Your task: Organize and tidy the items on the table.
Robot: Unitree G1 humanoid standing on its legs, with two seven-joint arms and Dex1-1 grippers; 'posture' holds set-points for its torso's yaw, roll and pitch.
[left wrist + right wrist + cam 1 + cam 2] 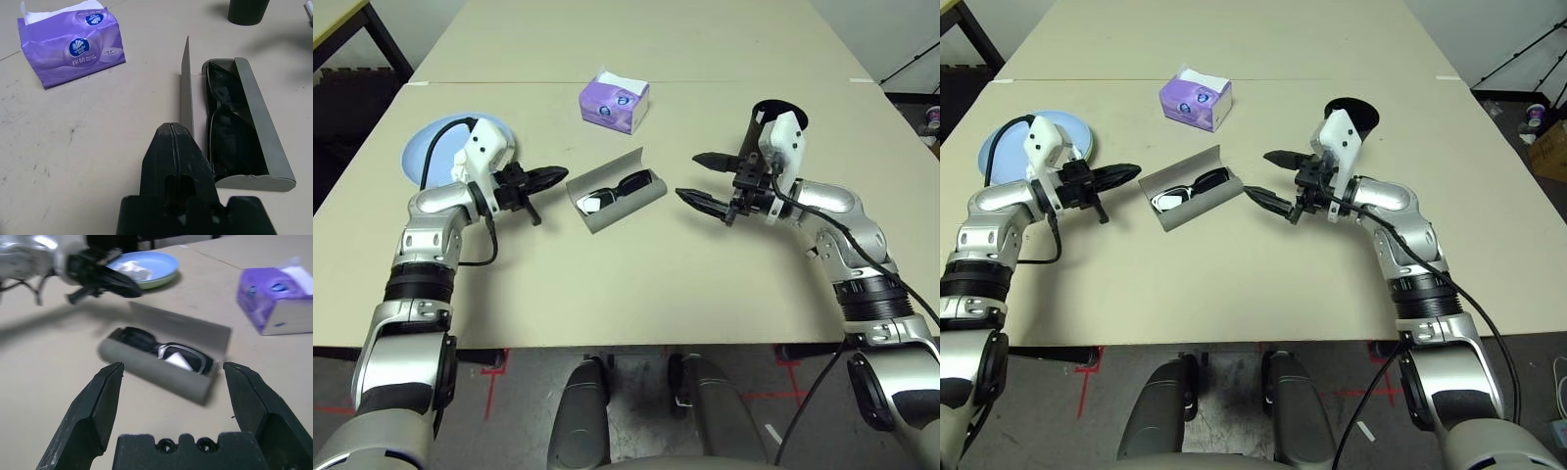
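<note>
A grey glasses case (625, 202) lies open mid-table with black sunglasses (615, 190) inside and its lid (186, 83) standing up. My left gripper (551, 177) is shut on nothing, its tip right beside the lid's left end. On the other side of the case my right gripper (689, 177) hovers open, its fingers (105, 396) spread toward the case. Behind the left arm sits a pale blue plate (423, 149) stacked on a green one, with crumpled white tissue (128, 267) in it. A black cup (777, 111) stands behind the right gripper.
A purple tissue pack (615, 102) sits beyond the case, near the seam across the beige table (636, 284). The near half of the table in front of the case is bare. A black cable loops from the left wrist over the plate.
</note>
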